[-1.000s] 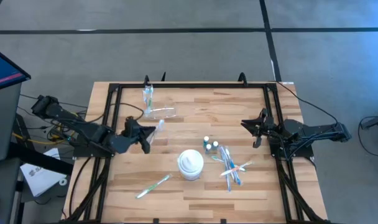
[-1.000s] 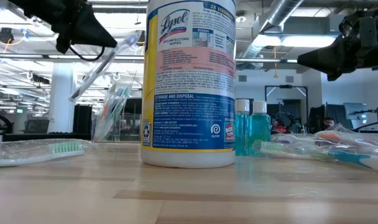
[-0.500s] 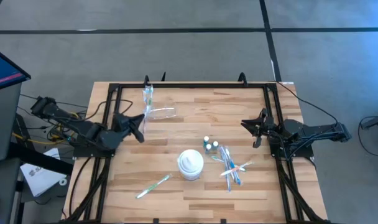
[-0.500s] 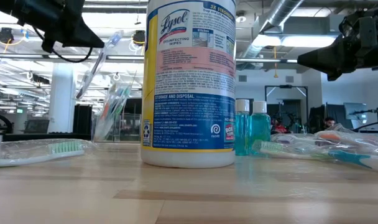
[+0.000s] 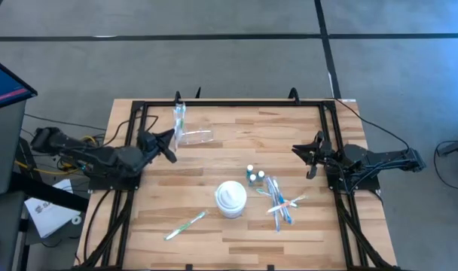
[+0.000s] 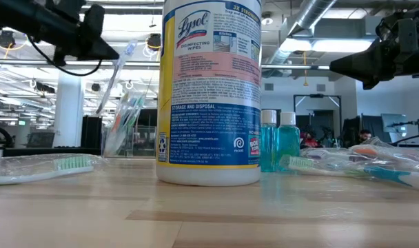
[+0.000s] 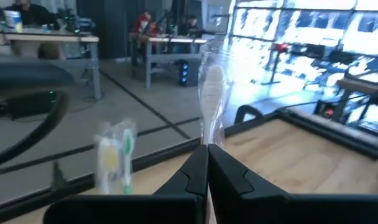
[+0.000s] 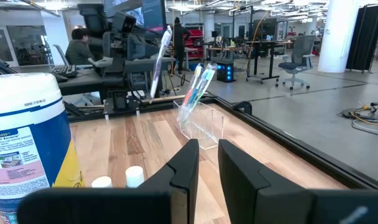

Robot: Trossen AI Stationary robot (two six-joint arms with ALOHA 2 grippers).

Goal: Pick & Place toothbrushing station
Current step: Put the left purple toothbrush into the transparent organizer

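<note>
At the table's far left my left gripper (image 5: 169, 140) is shut on a clear-wrapped toothbrush (image 6: 117, 71), held in the air just left of a clear cup (image 5: 193, 137). Green and blue toothbrushes (image 5: 179, 114) stand in that cup. One wrapped green toothbrush (image 5: 185, 224) lies flat near the front left. More toothbrushes (image 5: 279, 202) lie in a heap right of centre, beside three small white-capped blue bottles (image 5: 253, 175) that stand upright. My right gripper (image 5: 310, 156) waits at the right edge, its fingers (image 8: 184, 163) a narrow gap apart with nothing between them. My left gripper pinches the wrapped toothbrush's upper part (image 7: 207, 138), a little below its head, between the two fingertips. The fingers point about level, coming from the table's left, and lie across the brush. The brush is lifted clear and steeply slanted, its head (image 7: 212, 79) above the fingers and its handle (image 6: 103, 100) hanging below.
A tall white tub of wipes (image 5: 231, 197) stands at the table's middle front. A black frame rail (image 5: 236, 105) runs round the wooden top. Bare wood lies between the cup and the tub.
My left gripper has moved toward the table's far edge and a little toward the left edge, turning as it went. It has stayed shut on the wrapped toothbrush, which has tipped to a steeper slant and stays clear of the table.
</note>
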